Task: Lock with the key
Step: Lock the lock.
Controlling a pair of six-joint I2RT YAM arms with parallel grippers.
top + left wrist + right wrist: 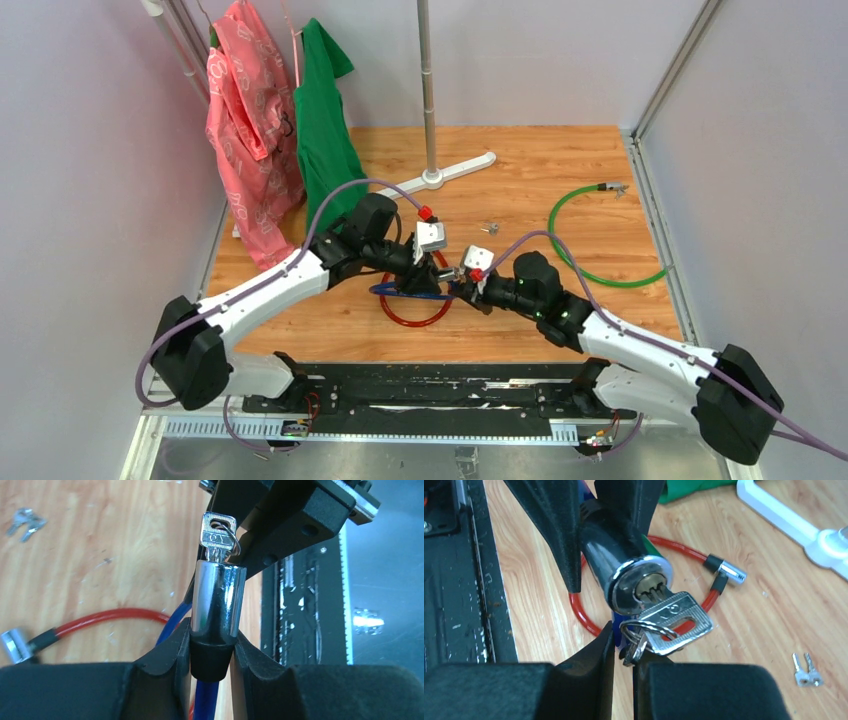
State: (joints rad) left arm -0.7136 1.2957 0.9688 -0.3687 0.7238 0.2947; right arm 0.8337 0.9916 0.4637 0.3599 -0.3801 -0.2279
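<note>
My left gripper [212, 645] is clamped on the lock [218, 597]. Its two matte black fingers press in from either side on the dull rubbery collar below the polished chrome barrel, which stands up between them. The key [679, 620] is seated in the slot in the barrel's round face. It is a flat silvery piece with a rectangular stamped head sticking out past the rim.

A thin wire ring [651, 629] runs through the head, and a second key [635, 652] dangles from it. My right gripper [624, 650] has its fingers drawn almost together, leaving only a thin slot. The ring and second key hang into that slot. I cannot tell whether they are actually nipped.

A glossy blue cable [205, 700] runs down from the collar between the left fingers. Beneath both grippers a red cable [586, 622] curls on the wood-grain table [560, 170] and ends in a black sleeve with a chrome plug [731, 573]. Two loose keys [806, 676] lie well apart from it. Beyond are a white stand [784, 515] and a curving green cable [600, 272].
</note>
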